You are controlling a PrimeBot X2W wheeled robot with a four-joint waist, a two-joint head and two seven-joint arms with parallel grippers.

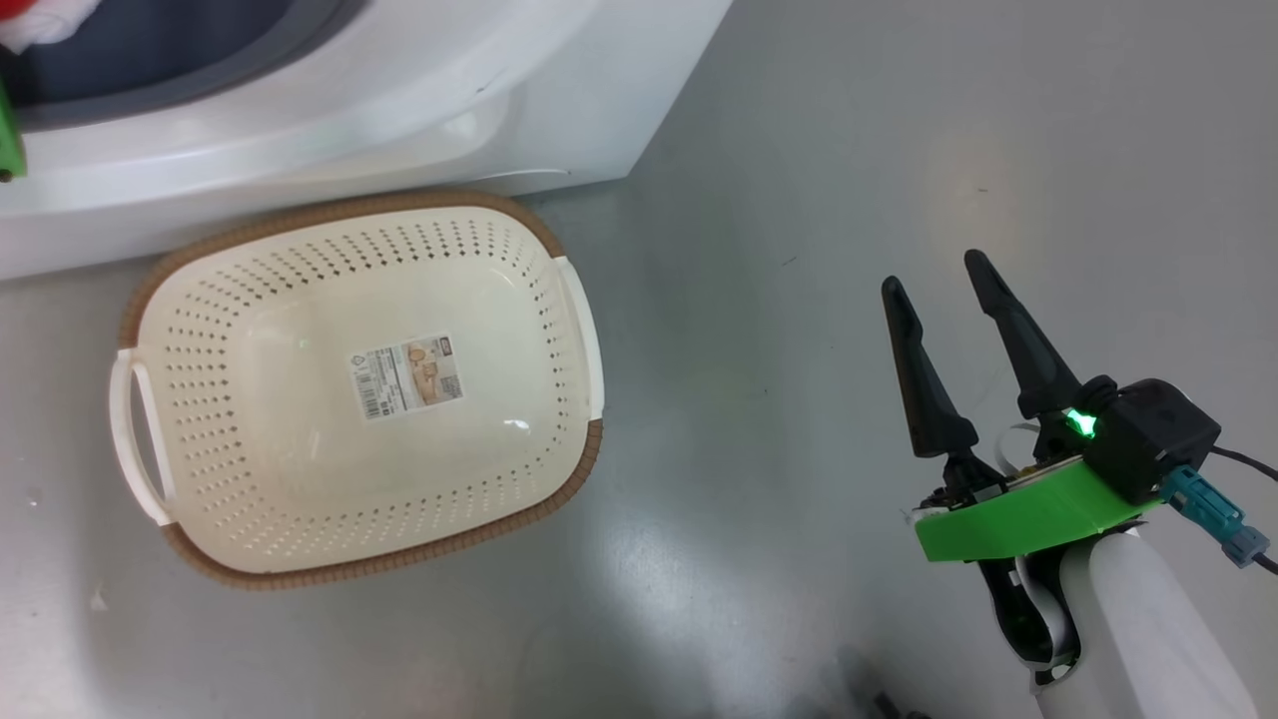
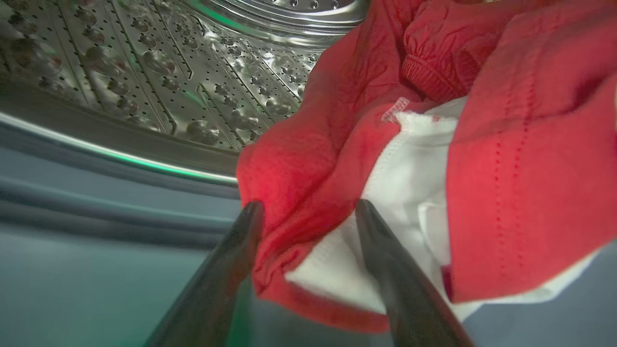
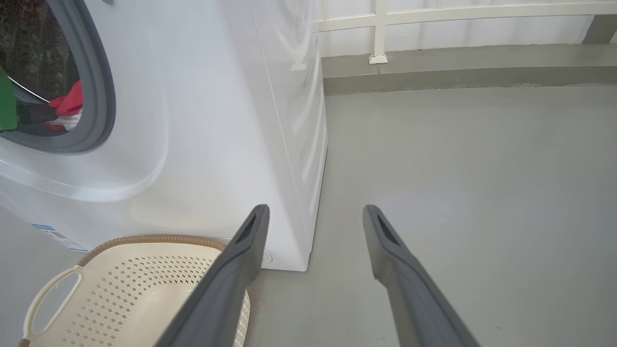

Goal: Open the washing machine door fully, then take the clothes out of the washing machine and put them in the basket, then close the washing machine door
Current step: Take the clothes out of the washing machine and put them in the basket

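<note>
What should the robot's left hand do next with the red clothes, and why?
Probably close the left gripper. It is open, and a red-and-white fold of the clothes looks to lie between its fingers, inside the washing machine. The basket is empty, so nothing has been taken out yet.

There was one washing machine [image 1: 399,100], at the upper left of the head view. Below it was one basket [image 1: 479,290], with two white handles [image 1: 133,439] and one sticker [image 1: 406,375]. One piece of clothes [image 2: 366,96] filled the right of the left wrist view. There were two grippers, the right gripper [image 1: 934,272] and the left gripper [image 2: 308,204], each with two fingers [image 1: 924,379].
</note>
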